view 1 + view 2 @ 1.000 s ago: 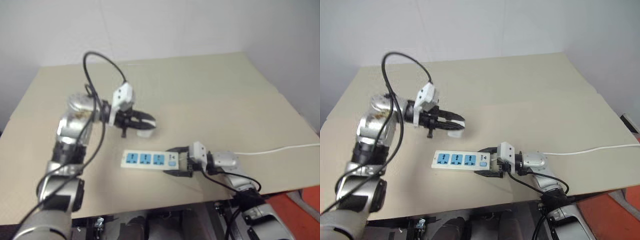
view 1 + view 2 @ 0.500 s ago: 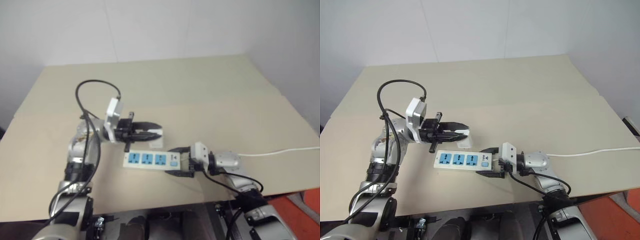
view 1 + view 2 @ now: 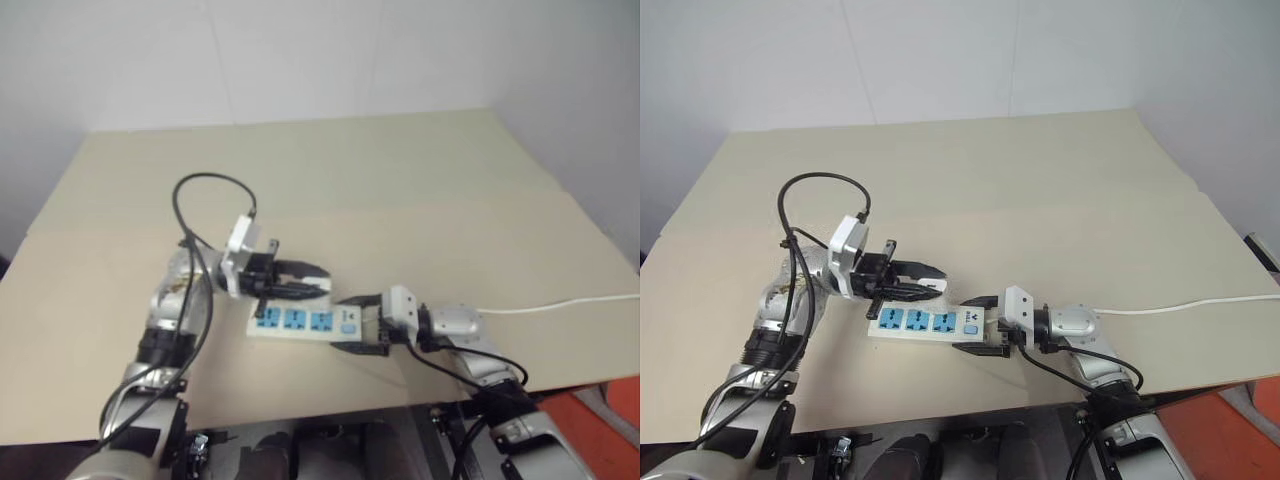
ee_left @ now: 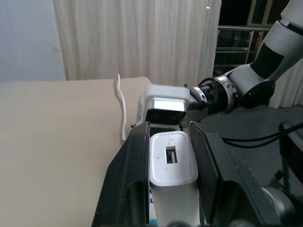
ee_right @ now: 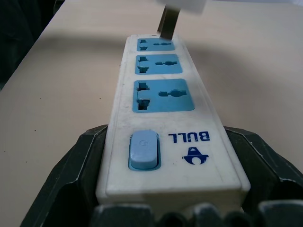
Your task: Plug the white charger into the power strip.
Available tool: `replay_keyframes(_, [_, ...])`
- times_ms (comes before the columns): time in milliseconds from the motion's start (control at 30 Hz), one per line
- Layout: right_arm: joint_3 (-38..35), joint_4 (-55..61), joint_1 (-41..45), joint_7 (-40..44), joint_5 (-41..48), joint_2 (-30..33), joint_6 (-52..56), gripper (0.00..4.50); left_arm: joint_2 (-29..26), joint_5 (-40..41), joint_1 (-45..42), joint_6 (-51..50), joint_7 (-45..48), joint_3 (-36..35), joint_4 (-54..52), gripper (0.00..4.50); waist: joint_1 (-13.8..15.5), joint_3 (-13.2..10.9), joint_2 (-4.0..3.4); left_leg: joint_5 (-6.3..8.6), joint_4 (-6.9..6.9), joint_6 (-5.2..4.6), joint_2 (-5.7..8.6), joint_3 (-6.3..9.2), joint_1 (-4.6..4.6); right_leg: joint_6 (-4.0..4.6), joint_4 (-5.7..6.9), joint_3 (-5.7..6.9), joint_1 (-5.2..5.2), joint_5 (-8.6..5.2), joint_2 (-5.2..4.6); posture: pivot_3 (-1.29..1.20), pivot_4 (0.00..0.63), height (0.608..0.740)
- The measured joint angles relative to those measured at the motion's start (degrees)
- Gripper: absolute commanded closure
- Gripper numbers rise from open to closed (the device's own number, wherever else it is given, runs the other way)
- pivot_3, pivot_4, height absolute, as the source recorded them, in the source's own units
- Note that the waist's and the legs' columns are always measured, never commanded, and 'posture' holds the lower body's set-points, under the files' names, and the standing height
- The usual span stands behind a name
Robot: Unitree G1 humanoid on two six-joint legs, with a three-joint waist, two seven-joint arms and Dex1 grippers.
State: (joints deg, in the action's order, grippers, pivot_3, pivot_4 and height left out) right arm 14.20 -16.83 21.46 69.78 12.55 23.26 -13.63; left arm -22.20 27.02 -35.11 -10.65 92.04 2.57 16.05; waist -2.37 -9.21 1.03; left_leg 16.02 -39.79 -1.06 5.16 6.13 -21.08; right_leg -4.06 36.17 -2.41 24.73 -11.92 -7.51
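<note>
While your right tool [image 3: 978, 325] sits at the near edge of the table [image 3: 1070, 200], about 5 o'clock from its middle, its fingers are spread wide around the switch end of the power strip [image 3: 925, 322], bracing it flat just as it did a second ago. That strip has not shifted, and its thin cord [image 3: 1200, 302] runs off toward 3 o'clock.

Just beyond the strip, at roughly 11 o'clock from it, your left tool [image 3: 930, 287] pinches the white charger [image 4: 173, 163] between its pressed-together fingers. A second ago it hung farther back over the table; now you have brought it toward the strip, so the charger hovers above the sockets. Its metal prongs [image 5: 167, 22] hang high, near the socket closest to the switch, not yet in it.

This means the approach looks nearly finished and the insertion is what remains. You will probably need to line the prongs up squarely with the slots before pressing down, since the strip could tip if you push off-centre.
</note>
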Motion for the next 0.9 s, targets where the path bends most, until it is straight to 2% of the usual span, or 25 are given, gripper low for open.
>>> replay_keyframes(700, [0.2, 0.0, 0.0, -0.3, -0.1, 0.0, 0.1, 1.10, -0.6, -2.2, 1.5, 2.3, -0.3, 3.7, 2.3, 3.51, 0.0, 0.0, 0.00, 0.11, 0.01, -0.19, -0.01, 0.00, 0.05, 0.00, -0.03, 0.00, -0.05, 0.00, 0.01, 0.00, 0.150, 0.740])
replay_keyframes(900, [0.3, -0.2, 0.0, -0.5, -0.2, 0.0, 0.1, 1.10, -0.1, -2.3, 1.8, 3.9, -1.2, 3.7, 2.9, 3.51, 0.1, 0.0, 0.00, 0.19, 0.10, -0.25, -0.02, 0.00, 0.49, 0.00, -0.14, 0.01, -0.50, -0.01, 0.03, 0.00, 0.150, 0.740])
